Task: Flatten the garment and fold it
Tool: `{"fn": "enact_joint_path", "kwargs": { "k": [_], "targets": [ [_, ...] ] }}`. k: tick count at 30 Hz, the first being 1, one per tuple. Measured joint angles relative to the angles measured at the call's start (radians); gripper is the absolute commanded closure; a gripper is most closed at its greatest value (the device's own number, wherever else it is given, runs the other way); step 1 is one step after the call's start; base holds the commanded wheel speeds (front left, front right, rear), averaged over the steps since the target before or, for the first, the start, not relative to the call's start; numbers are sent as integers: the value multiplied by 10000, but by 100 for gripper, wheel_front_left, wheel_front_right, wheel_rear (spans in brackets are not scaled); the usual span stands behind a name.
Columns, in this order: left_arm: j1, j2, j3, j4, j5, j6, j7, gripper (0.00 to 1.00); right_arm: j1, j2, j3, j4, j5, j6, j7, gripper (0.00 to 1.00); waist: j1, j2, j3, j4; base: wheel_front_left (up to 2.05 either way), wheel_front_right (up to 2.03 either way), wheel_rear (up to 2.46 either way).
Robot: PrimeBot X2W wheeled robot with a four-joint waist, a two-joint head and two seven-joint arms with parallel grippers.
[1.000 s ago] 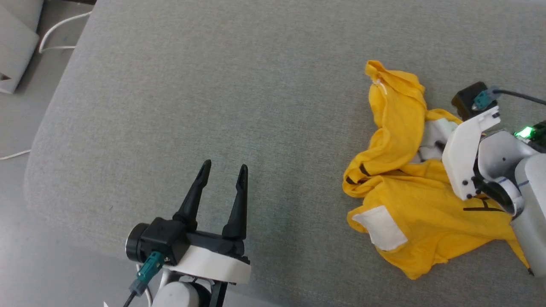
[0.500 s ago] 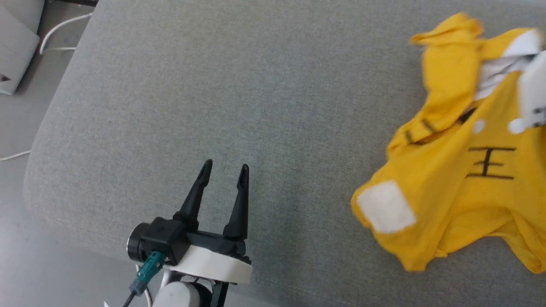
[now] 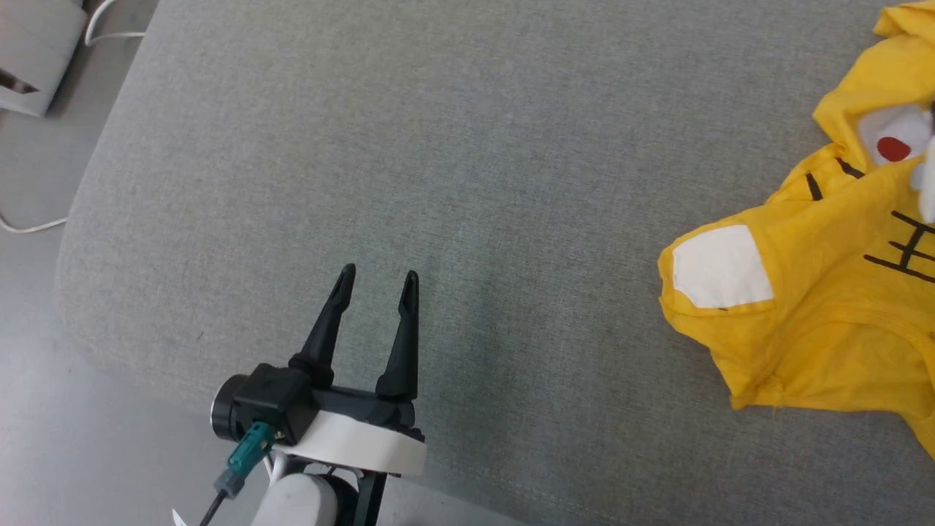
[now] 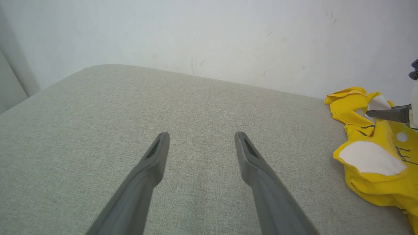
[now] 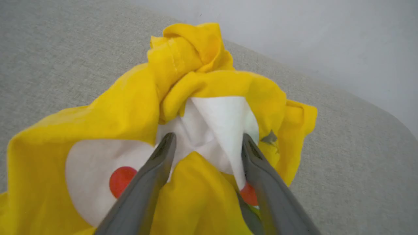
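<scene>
While the left claw (image 3: 378, 274) idles wide open, the right claw (image 5: 208, 136) is nose-deep in cloth
The bright yellow cotton T-shirt (image 3: 818, 314), with its white patches, red dots and black stripes, lies crumpled at the right edge of the head view on a grey woven-fabric cushion (image 3: 475, 146). Left claw sits at the lower left of that frame, fingers apart over bare cushion, well apart from the T-shirt. In the right wrist view both dark fingers are spread wide too, pushed into the bunched cloth with a yellow fold and a white patch between them, not pinched shut.
</scene>
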Motion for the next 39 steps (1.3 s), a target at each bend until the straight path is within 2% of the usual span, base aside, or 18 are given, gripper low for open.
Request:
{"fn": "enact_joint_path", "kwargs": {
  "k": [5,10,15,18,22,32,33,34,35,36,39],
  "targets": [
    [10,-2,102,50,0,-2,0,0,-116,104,1149,-318,729,0,800,0,0,0,-247,-223,0,0,0],
    [70,-2,130,96,-2,-4,0,0,-304,-98,2360,-1847,2010,0,1841,0,-3,0,-749,-496,0,0,0],
    [165,-4,182,92,-2,2,0,0,-305,4,3028,-3313,3281,0,3135,0,-3,0,-1161,-710,0,0,0],
    [250,-2,148,92,-2,2,0,0,46,226,3080,-3446,3737,0,4395,0,-3,0,-1301,-757,0,0,0],
    [252,-2,-27,77,-19,-4,0,0,791,420,2686,-3150,3607,0,5685,0,-2,0,-1292,-618,0,0,0],
    [197,-2,-366,151,-242,-4,0,0,1418,1112,1028,-2050,1921,-2,5350,0,-1,0,-928,225,0,0,0],
    [194,-2,-383,159,-274,-4,0,0,1449,1156,941,-1921,1804,-2,5323,18,-1,0,-887,306,0,0,0],
    [191,-2,-391,171,-284,-4,0,0,1448,1198,838,-1854,1695,-2,5225,56,-1,0,-846,381,0,0,0],
    [190,-2,-399,174,-286,-2,0,0,1430,1210,771,-1818,1592,-2,5133,75,-2,0,-808,452,0,0,0],
    [190,-2,-405,180,-286,0,0,0,1420,1210,757,-1785,1515,-4,5047,100,-2,0,-775,512,0,0,0],
    [189,-2,-418,217,-334,6,0,0,1352,1252,740,-1684,1404,-4,4683,100,0,0,-733,643,0,0,0]
  ]
}}
